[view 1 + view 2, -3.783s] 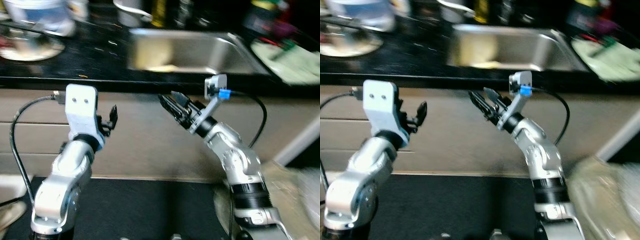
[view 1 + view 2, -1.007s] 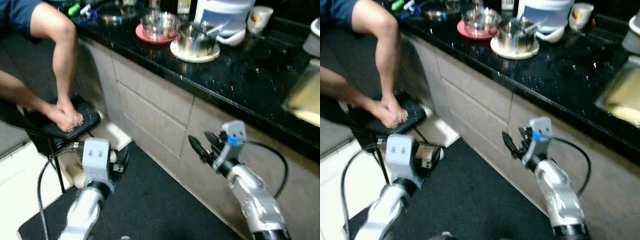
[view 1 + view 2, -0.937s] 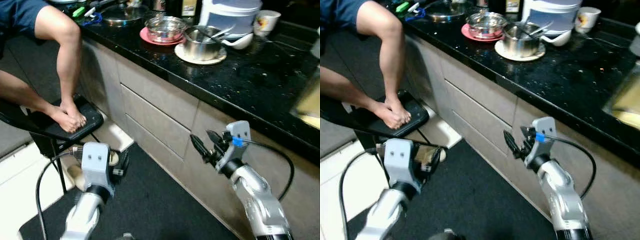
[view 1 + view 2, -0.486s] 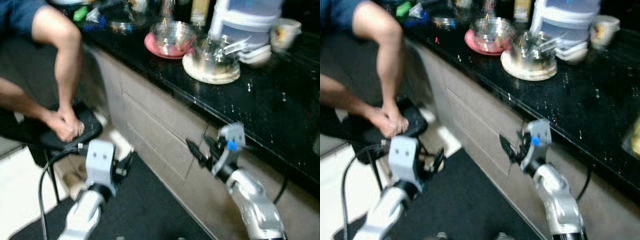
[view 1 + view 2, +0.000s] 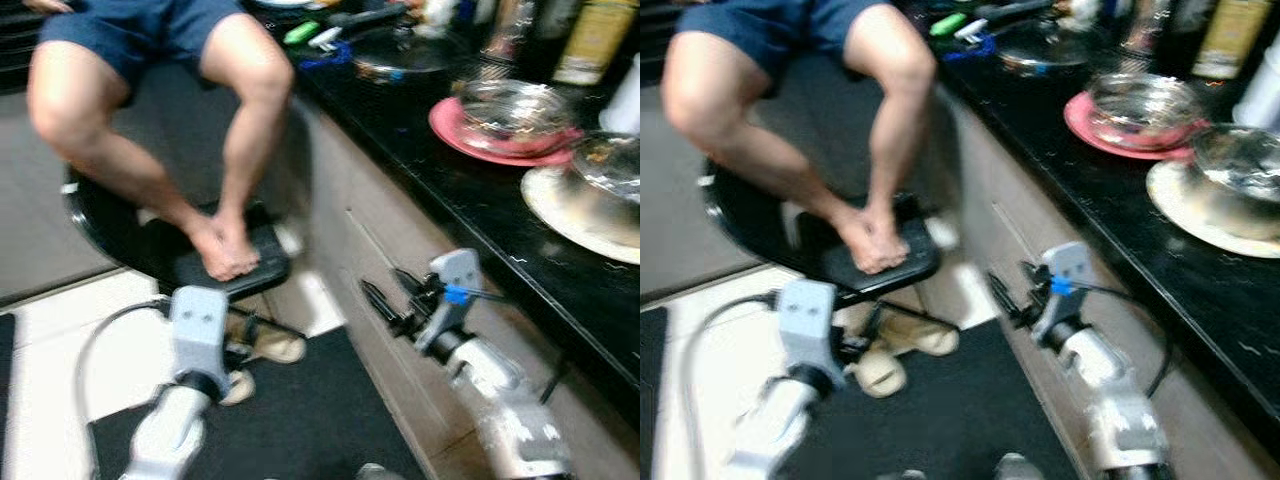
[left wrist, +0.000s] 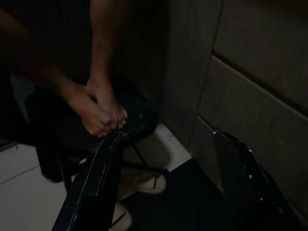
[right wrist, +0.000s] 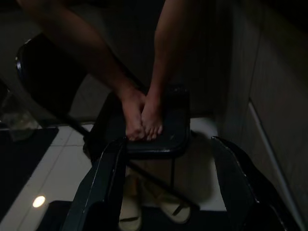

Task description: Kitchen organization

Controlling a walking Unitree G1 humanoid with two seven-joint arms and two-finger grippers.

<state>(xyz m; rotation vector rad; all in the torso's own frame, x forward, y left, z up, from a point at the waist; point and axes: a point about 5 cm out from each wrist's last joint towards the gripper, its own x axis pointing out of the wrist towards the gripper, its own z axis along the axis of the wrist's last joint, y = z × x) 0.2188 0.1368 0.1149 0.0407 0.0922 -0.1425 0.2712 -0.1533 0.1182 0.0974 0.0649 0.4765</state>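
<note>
your right pincer (image 5: pixel 385 305) sits low centre of the frame, fingers spread wide and holding nothing, just beside the drawer fronts (image 5: pixel 370 250). the left pincer (image 6: pixel 163 185), lower left, is wide and empty too. above, at upper right on the black table (image 5: pixel 480 215), a glass bowl (image 5: pixel 505 103) rests on a pink plate (image 5: pixel 450 125). the bowl is likely slick and fragile, so take it by the rim. a person's feet (image 5: pixel 225 248) rest on a stool (image 5: pixel 200 270) at centre left.

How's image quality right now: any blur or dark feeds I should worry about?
Both eye views are motion-blurred, worst on the right arm and the glass bowl; the black counter shows small glints. Both wrist views are dim, though the person's feet and the footrest remain readable.
</note>
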